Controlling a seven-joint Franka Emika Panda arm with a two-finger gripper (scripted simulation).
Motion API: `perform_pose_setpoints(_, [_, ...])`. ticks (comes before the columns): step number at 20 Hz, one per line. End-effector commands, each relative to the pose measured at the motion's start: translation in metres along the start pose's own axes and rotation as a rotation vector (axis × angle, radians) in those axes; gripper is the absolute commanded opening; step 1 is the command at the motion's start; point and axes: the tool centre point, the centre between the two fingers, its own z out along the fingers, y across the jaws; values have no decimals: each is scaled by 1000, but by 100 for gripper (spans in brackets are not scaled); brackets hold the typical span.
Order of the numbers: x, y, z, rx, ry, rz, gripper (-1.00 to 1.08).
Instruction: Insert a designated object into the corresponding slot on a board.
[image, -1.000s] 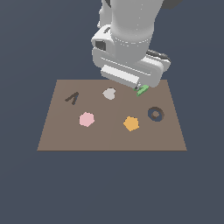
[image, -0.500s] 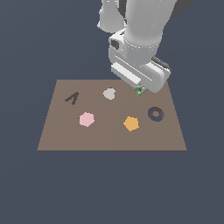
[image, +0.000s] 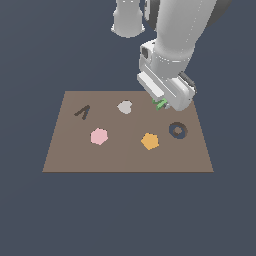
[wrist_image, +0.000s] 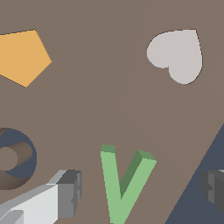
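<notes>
Two views | wrist: green V piece (wrist_image: 124, 183) between spread gripper (wrist_image: 140, 192) fingers | exterior: mostly hidden

Arm (image: 180, 35): pale grey-white, smooth rounded cylindrical links, matte finish; a darker grey band shows at the upper joint. A separate rounded white segment (image: 128, 20) with a flared end sits beside it. Wrist block (image: 165, 82): boxy, white, with a flat lighter flange plate. Gripper (wrist_image: 140, 192): light grey finger body ending in a dark grey, faceted rectangular pad (wrist_image: 70, 192); second pad (wrist_image: 214, 188) dark grey.
</notes>
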Motion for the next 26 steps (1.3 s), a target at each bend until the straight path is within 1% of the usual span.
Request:
perform_pose_setpoints(1, [-5, -2, 4, 1, 1, 50, 100])
perform_pose_setpoints(6, [-12, -7, 10, 3, 2, 119, 100])
perform_pose_setpoints(11, [-16, -10, 13, 4, 3, 159, 100])
perform_pose_setpoints(18, [-17, -10, 15, 4, 3, 164, 100])
perform_pose_setpoints(26, [-17, -11, 34, 4, 3, 168, 100])
